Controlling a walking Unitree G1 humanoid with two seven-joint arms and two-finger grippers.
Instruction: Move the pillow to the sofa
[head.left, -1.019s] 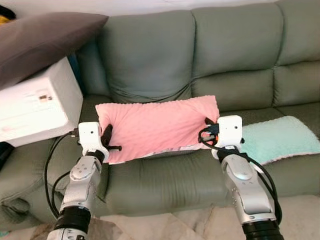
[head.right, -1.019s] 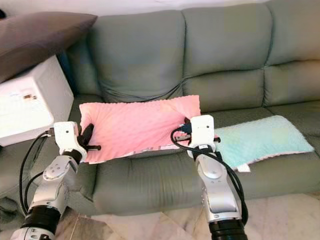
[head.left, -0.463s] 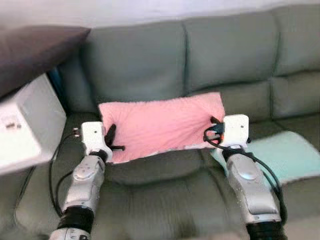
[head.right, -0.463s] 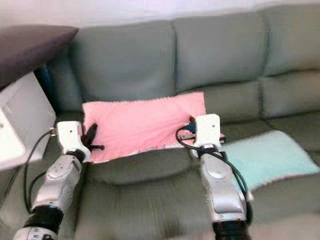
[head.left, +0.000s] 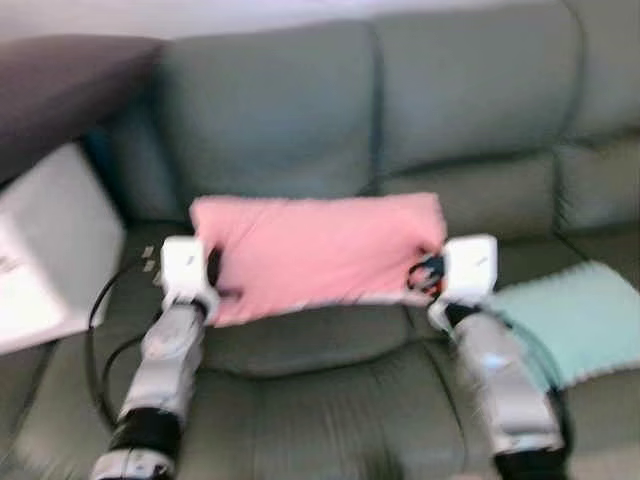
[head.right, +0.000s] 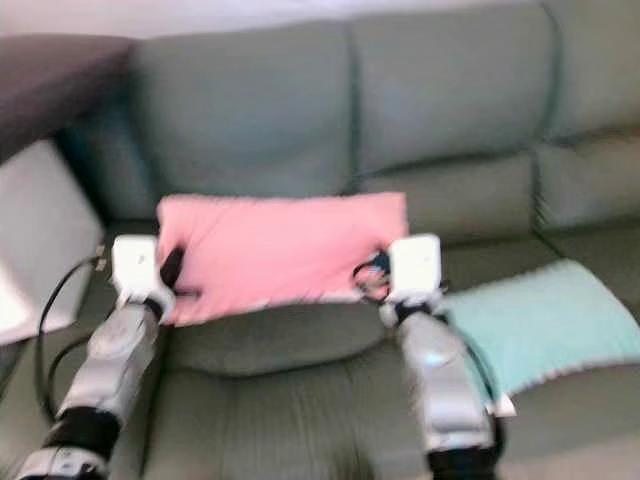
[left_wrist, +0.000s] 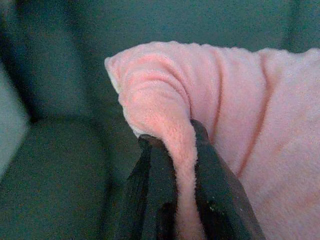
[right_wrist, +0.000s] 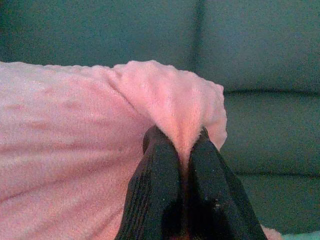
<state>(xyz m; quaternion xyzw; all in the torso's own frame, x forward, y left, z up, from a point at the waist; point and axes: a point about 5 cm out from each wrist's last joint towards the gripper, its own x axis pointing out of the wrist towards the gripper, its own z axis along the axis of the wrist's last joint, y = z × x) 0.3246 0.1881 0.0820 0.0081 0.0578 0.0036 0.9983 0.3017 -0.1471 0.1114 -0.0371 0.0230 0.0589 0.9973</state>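
Green sofa (head.left: 300, 110) fills the blurred background; above its seat hangs the pink pillow (head.left: 315, 250), left hand (left_wrist: 182, 150) clamped on one end, right hand (right_wrist: 182, 145) on the other. Mint pillow (head.left: 580, 325) lies beside it.

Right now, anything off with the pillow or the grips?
Nothing stands out. The pink pillow hangs level between the left hand and right hand, each pinching a bunched end over the sofa. The head views are blurred, so finer detail is unclear.
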